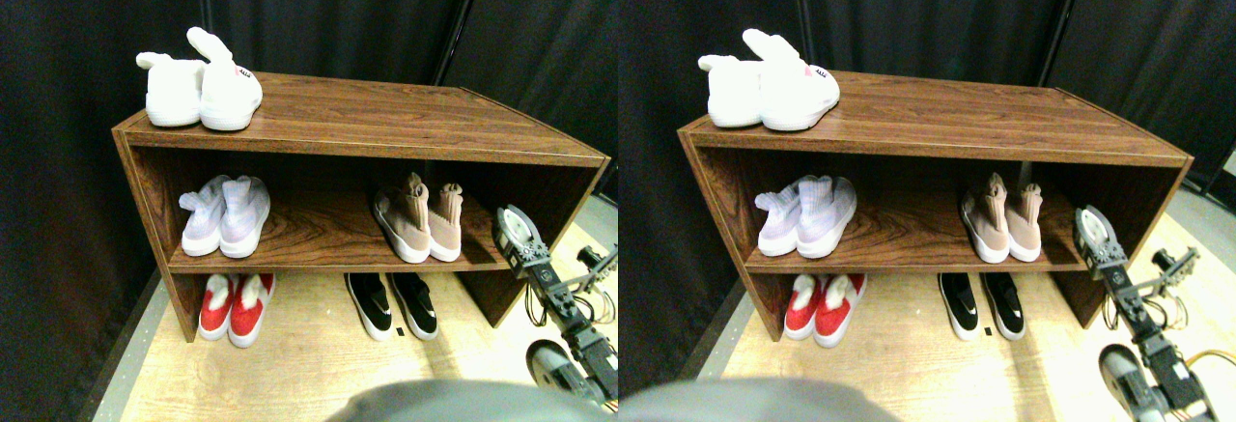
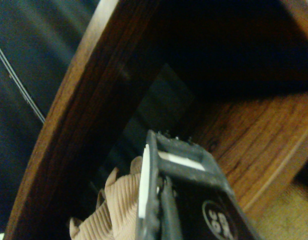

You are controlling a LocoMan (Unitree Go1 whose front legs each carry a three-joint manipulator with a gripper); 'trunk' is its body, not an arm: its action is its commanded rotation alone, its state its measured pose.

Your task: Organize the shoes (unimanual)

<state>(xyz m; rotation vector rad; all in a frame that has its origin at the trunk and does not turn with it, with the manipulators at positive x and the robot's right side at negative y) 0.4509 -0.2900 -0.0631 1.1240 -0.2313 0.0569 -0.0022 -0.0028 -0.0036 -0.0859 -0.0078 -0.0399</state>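
A pair of tan knit sock sneakers point(image 1: 420, 224) with white soles stands side by side on the right part of the wooden rack's point(image 1: 386, 118) middle shelf. In the wrist view their ribbed collars point(image 2: 118, 200) show just beyond the jaw. A pair of low black slip-ons point(image 1: 394, 304) sits on the floor under that shelf. My right gripper point(image 1: 512, 224) hangs in front of the shelf's right end, a little right of the tan pair and apart from it. Its jaws look shut with nothing between them point(image 2: 164, 142).
White bunny slippers point(image 1: 203, 89) rest on the rack's top at the left. A lavender knit pair point(image 1: 225, 214) sits on the middle shelf's left, with red shoes point(image 1: 235, 306) on the floor below. Black curtains hang behind. The rack's right side panel point(image 1: 579, 200) is close to my arm.
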